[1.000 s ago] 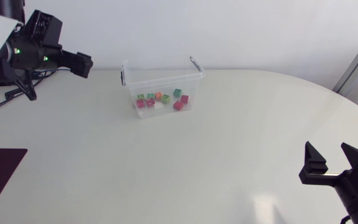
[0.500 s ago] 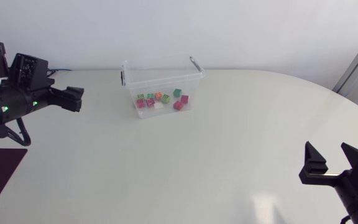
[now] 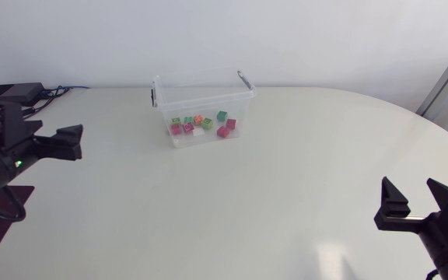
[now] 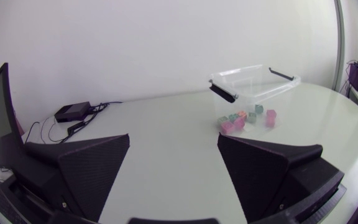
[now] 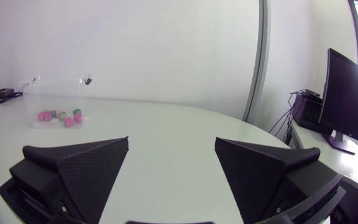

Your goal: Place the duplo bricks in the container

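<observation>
Looking down from the head view, you see the container (image 3: 166, 105), a clear plastic box with a black latch at each end, standing toward the far side of the white counter (image 3: 286, 171). The duplo bricks (image 3: 199, 124) lie clustered on its floor: pink, green, orange, white and red.

The same view places your left hand (image 3: 72, 142) over the counter's left edge and your right hand (image 3: 407, 190) at the near right corner, both well apart from the box. It catches the left hand side-on, so its gap is hard to read there. The left wrist view settles that: both fingers are spread wide with only bare counter between them, and the container sits ahead. The right wrist view shows that hand just as wide and holding nothing, with the box small and far across the counter.
</observation>
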